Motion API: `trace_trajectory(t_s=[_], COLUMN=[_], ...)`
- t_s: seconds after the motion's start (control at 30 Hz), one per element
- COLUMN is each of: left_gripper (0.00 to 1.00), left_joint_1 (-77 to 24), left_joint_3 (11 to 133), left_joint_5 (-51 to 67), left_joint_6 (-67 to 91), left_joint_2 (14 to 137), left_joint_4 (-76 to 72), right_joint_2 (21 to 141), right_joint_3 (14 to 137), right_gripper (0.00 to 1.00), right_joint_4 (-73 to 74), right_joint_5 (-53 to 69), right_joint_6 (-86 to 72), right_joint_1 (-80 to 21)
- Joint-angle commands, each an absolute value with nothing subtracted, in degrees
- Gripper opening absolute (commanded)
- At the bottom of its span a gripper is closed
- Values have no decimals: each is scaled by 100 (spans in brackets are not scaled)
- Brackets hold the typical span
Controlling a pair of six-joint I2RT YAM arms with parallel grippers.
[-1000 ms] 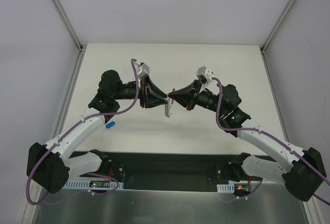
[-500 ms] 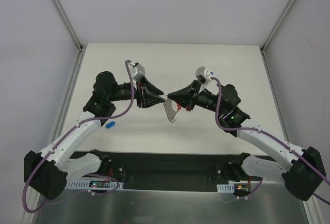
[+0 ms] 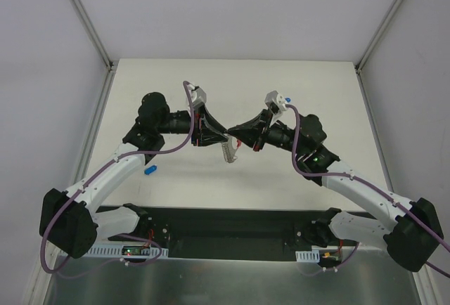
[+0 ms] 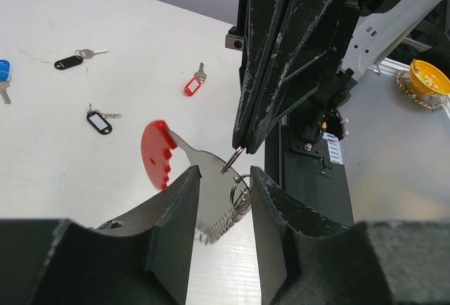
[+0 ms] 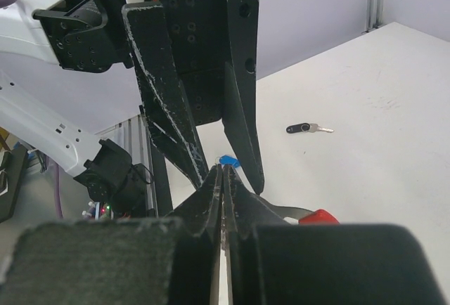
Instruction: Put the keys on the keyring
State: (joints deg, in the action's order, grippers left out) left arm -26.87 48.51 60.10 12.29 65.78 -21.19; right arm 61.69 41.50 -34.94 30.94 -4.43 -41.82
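Observation:
The keyring (image 3: 228,152) hangs in mid-air at the table's centre. In the left wrist view it (image 4: 208,191) is a silver piece with a curved red plastic segment (image 4: 156,154) and silver rings (image 4: 240,191). My right gripper (image 3: 234,136) is shut on one ring from the right, which shows in the left wrist view (image 4: 237,150) and the right wrist view (image 5: 223,170). My left gripper (image 4: 223,173) is open, with its fingers on either side of the keyring and not pinching it. Keys lie on the table: red tag (image 4: 191,86), black tags (image 4: 69,61) (image 4: 100,122), blue tag (image 3: 149,171).
The black key (image 5: 304,128) and the blue key (image 5: 228,161) also show in the right wrist view, on the white table. The black base plate (image 3: 232,231) runs along the near edge. A yellow dish (image 4: 430,74) sits off the table by the arm bases.
My left gripper drew back to the left and then returned to the right, up to the keyring. The keyring swung under my right gripper, which hardly moved.

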Motion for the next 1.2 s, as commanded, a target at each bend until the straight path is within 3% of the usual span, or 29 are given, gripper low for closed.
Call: trace_trajectory(t_s=[0.0,0.27,0.43,0.8,0.87,0.9,0.97,1.07,1.17], left_gripper=[33,20,1,0,0,0,0,0,0], left_joint_1=[-2610,-2610,-2610,-2610,-2610,-2610,-2610,-2610,-2628], left_joint_3=[5133,5098,5036,5352,5396,5440,5502,5660,5791], left_joint_5=[6407,6460,6381,5512,5284,5213,5029,4835,4588], left_joint_6=[1028,1072,1081,343,186,141,53,-175,-404], left_joint_2=[6644,6574,6478,6126,6021,5968,5915,5898,5924], left_joint_4=[-2496,-2558,-2523,-749,-363,-247,190,631,1203], right_joint_2=[6152,6231,6284,6205,6170,6153,6109,6073,6152], right_joint_3=[4324,4342,4324,4350,4412,4560,4762,5237,5764], right_gripper=[1,1,1,1,14,29,48,61,63], right_joint_4=[-4025,-4025,-4025,-3367,-2947,-2736,-1905,-717,408], right_joint_5=[3278,3296,3278,3068,3050,3041,2910,2576,2294], right_joint_6=[-518,-527,-527,-378,-299,-255,-27,516,912], right_joint_1=[-4175,-4184,-4175,-4175,-4175,-4184,-4184,-4192,-4210])
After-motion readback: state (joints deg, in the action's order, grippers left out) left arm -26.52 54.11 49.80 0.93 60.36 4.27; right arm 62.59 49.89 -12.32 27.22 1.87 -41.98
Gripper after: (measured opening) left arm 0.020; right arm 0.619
